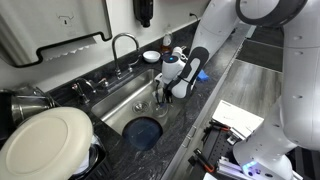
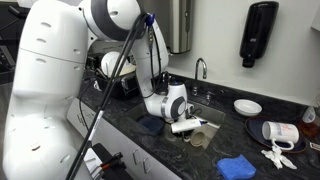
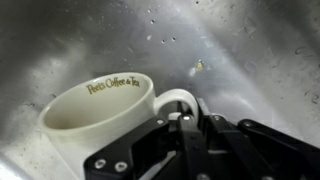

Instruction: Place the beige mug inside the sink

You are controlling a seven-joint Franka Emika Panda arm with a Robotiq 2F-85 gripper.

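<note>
The beige mug (image 3: 100, 112) is tipped over inside the steel sink (image 3: 60, 40), its mouth facing sideways and its handle pointing right. The claw (image 3: 187, 120) is narrowed, its tips pinching that handle.

The arm (image 2: 60, 70) is made of fat, rounded white shells with a glossy finish and darker bands at the joints; both exterior views show this. In an exterior view a thin black cable (image 2: 123, 72) runs along its outside. Toward the wrist the links grow slimmer and end in a white cylindrical piece with a round black cap (image 2: 181, 100). In the wrist view the gripper (image 3: 186, 112) is matte black. Its flat, angular linkage bars spread left and right, pinned by round grey screw heads (image 3: 97, 163), with two narrow fingers (image 3: 178, 122) at the middle.
</note>
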